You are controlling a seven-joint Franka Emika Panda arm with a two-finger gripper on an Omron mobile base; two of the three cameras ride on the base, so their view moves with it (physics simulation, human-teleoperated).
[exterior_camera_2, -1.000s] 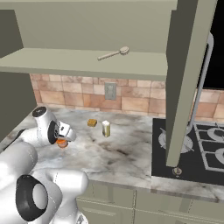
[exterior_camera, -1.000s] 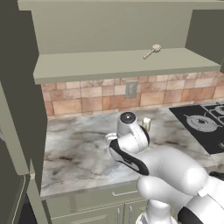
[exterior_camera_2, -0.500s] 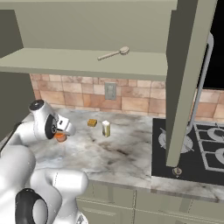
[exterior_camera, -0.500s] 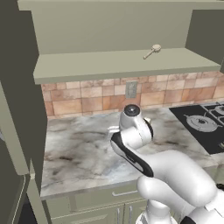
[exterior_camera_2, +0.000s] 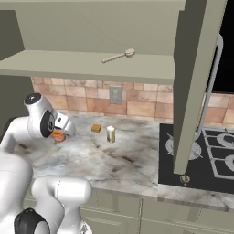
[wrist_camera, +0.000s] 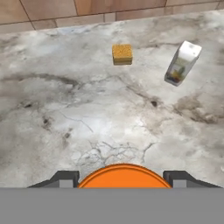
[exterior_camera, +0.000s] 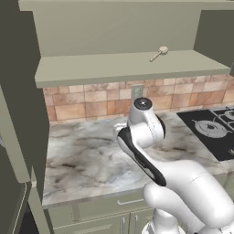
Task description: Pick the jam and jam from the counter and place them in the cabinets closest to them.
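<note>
Grey-white marbled stone worktop (wrist_camera: 52, 109) carried a small yellow-brown sponge cube (wrist_camera: 122, 54) and, near it, a small white carton (wrist_camera: 182, 62).

**A glossy white arm with dark joints**

We are looking at a smooth, glossy white arm (exterior_camera: 183, 183) made of fat rounded segments. A black band is running along one link, and a dark round cap with a pale ring is sitting on top of a joint. Another dark disc is showing low on the body. Two small dark finger tips (wrist_camera: 65, 178) are showing grey inner faces.
</note>
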